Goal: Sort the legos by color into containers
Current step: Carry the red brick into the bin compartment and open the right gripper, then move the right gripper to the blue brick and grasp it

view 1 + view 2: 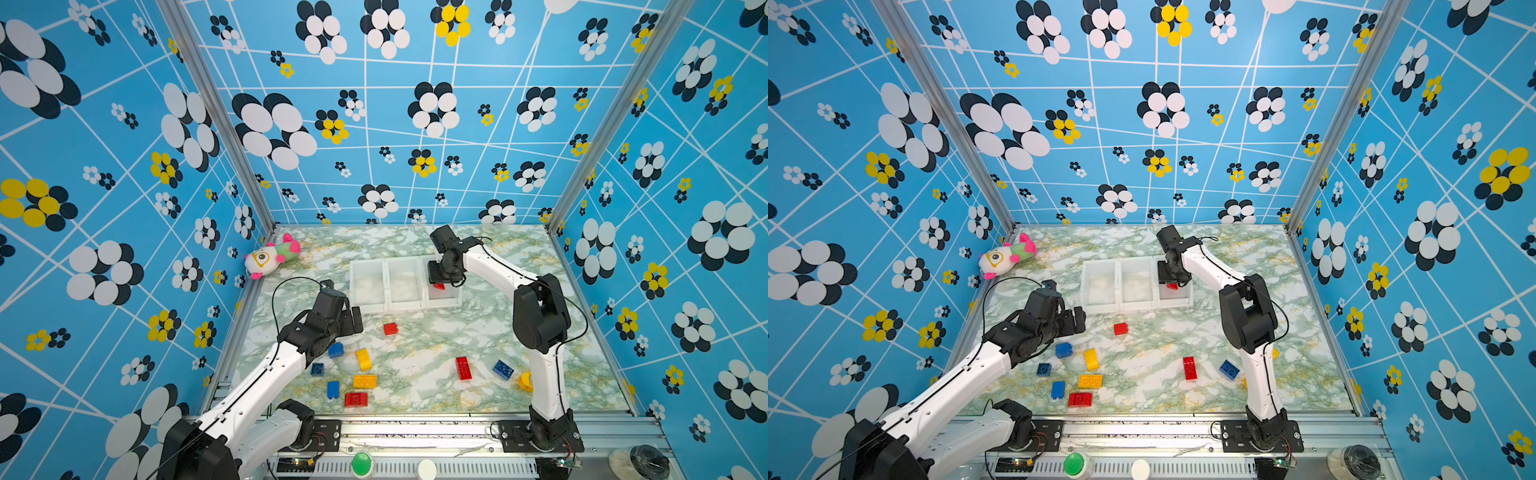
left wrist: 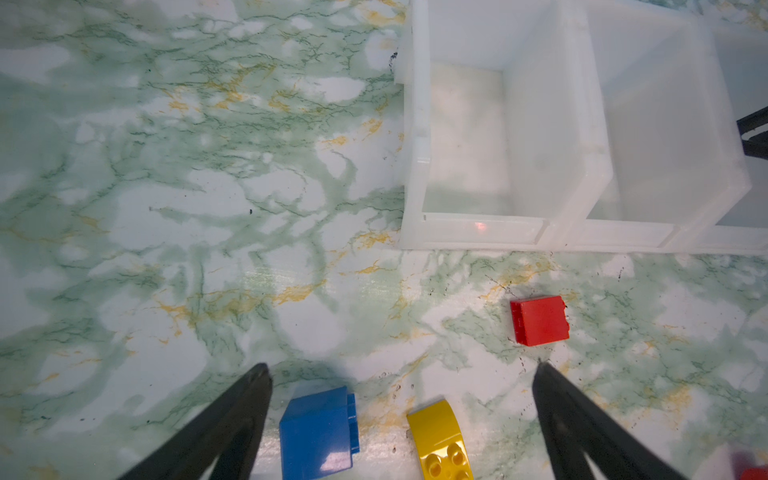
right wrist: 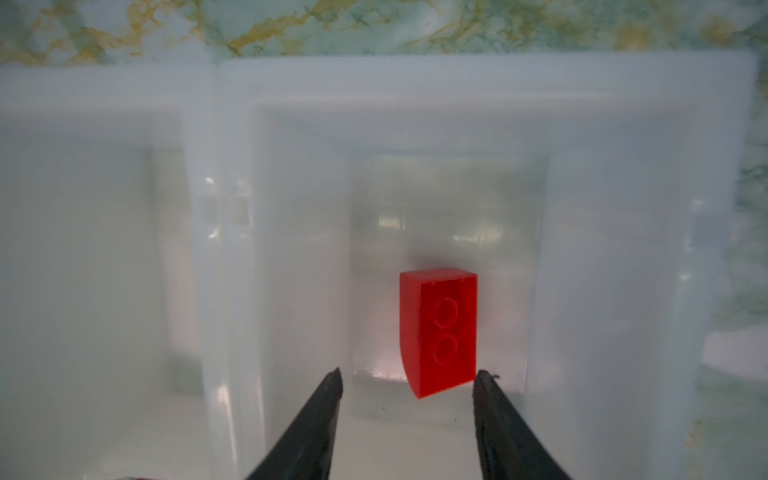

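Red curved plastic brick (image 3: 444,332) sat loose in the right-end white translucent bin (image 3: 498,79), straight below the right gripper (image 3: 407,374), jaws parted; left gripper (image 2: 401,368) gaped wide, empty.

**Bright, even light; wrist views soft up close**

You had bright, even light from overhead in both top views, with the walls (image 1: 124,166) bowing toward the edges. The table (image 1: 415,365) showed a pale sheen, and the bricks (image 1: 363,359) cast only short, soft shadows. In the left wrist view a dim shadow lay under the left gripper (image 2: 401,368), its fingers (image 2: 224,428) blurred. In the right wrist view the containers (image 3: 457,83) were hazy, the red brick (image 3: 440,332) clearer.
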Robot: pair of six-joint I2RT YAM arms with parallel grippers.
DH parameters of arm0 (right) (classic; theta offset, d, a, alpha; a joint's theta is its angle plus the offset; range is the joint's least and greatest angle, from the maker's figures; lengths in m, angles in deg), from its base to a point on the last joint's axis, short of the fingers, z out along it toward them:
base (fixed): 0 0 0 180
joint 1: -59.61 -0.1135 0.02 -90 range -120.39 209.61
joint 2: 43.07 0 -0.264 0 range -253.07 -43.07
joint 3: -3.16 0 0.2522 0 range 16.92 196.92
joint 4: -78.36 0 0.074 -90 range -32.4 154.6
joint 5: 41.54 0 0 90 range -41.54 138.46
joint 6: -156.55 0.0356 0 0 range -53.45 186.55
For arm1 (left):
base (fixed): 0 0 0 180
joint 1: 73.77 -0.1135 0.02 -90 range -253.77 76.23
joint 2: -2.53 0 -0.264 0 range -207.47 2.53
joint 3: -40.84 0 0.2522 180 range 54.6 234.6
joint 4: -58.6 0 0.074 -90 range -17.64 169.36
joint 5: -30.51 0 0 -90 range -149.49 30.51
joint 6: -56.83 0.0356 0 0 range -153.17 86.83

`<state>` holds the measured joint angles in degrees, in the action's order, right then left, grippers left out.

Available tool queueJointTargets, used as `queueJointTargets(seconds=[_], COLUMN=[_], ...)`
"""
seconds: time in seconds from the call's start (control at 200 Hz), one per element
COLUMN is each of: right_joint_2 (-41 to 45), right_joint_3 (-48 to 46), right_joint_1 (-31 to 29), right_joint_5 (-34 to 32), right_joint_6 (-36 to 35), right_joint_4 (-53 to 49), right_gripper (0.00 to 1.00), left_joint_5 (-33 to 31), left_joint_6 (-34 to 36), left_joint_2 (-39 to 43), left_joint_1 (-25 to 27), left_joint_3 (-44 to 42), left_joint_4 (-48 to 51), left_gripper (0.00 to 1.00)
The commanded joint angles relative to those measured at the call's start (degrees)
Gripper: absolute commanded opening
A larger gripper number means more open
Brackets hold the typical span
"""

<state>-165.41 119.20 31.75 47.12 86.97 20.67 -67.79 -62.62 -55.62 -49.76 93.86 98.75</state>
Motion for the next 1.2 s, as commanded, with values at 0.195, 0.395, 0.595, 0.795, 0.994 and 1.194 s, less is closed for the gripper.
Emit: queueJointTargets(seconds=[0.195,0.395,0.595,0.795,0.994,1.194], right_joint_2=[6.50,12.03,17.67,24.99,31.79,37.83], right_joint_3=[-4.29,-9.49,-16.45,-26.25,-36.23,-45.62], right_joint_1=[-0.94,-1.41,-1.59,-1.49,-1.17,-0.11], right_joint_5=[0.33,1.24,1.62,0.00,-1.62,-1.97], right_joint_6=[1.97,2.98,3.51,4.65,5.42,8.61], right_joint_4=[-0.67,0.18,-0.08,-0.59,-2.45,-3.97], right_gripper=[0.56,0.59,0.64,0.71,0.76,0.85], left_joint_5=[0.93,1.74,1.75,2.07,2.19,2.30], left_joint_6=[-0.60,-0.58,-0.27,-0.35,0.25,0.41], left_joint_2=[1.36,1.46,0.71,0.36,0.21,0.31], left_joint_1=[0.31,0.27,0.25,0.25,0.21,0.25], left_joint_3=[-1.38,-1.62,-1.45,-1.45,-1.54,-1.74], left_joint_4=[0.58,-0.69,-0.99,-1.92,-2.21,-2.23], left_gripper=[0.99,0.99,0.99,0.99,0.99,0.99])
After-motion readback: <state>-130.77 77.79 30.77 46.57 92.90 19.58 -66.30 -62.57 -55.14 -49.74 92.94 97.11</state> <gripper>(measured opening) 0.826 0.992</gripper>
